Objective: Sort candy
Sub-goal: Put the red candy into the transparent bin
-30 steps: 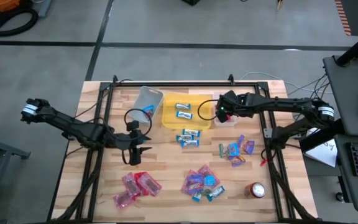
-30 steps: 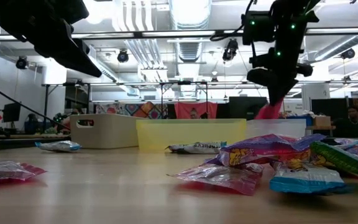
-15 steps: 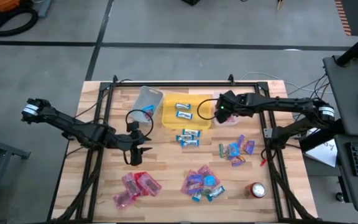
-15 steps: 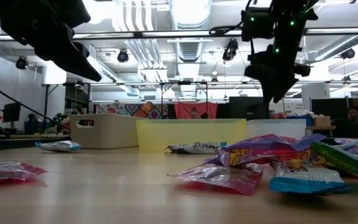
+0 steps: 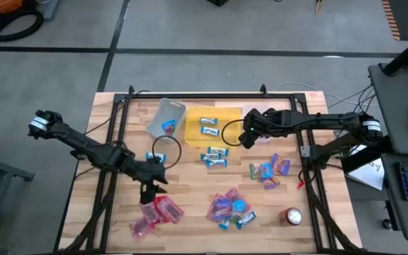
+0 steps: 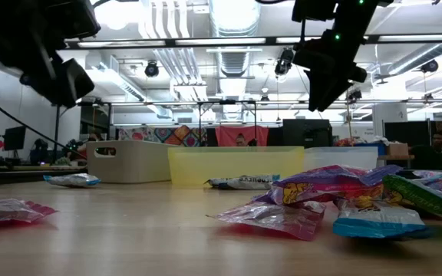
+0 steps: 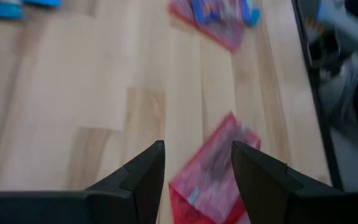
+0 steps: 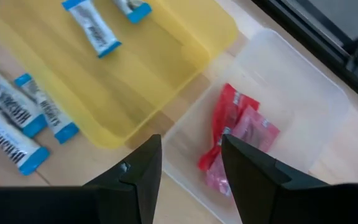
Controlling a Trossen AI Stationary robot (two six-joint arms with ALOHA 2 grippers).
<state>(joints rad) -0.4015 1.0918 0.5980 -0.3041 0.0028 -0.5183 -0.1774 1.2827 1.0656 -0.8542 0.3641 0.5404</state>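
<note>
Wrapped candy lies over the wooden table: red-pink pieces (image 5: 154, 211) near the front left, a mixed pile (image 5: 230, 207), blue-purple pieces (image 5: 268, 171) and blue-and-white pieces (image 5: 215, 156). Two blue-and-white pieces (image 5: 208, 125) lie in the yellow tray (image 5: 193, 133). My left gripper (image 5: 151, 185) hangs open just above the red-pink pieces; one piece (image 7: 213, 177) shows between its fingers, untouched. My right gripper (image 5: 246, 134) is open and empty above the clear bin (image 8: 303, 93), where red-pink pieces (image 8: 235, 134) lie.
A grey container (image 5: 165, 117) stands at an angle left of the yellow tray with a blue piece inside; another blue piece (image 5: 154, 157) lies on the wood nearby. A red and silver can (image 5: 292, 216) stands at the front right. A black frame (image 5: 190, 95) borders the table.
A red-pink piece hung below my right gripper a second ago; it no longer hangs there, and the gripper has shifted a little toward the table's left. My left gripper has moved toward the near edge and down over the red-pink pieces.
</note>
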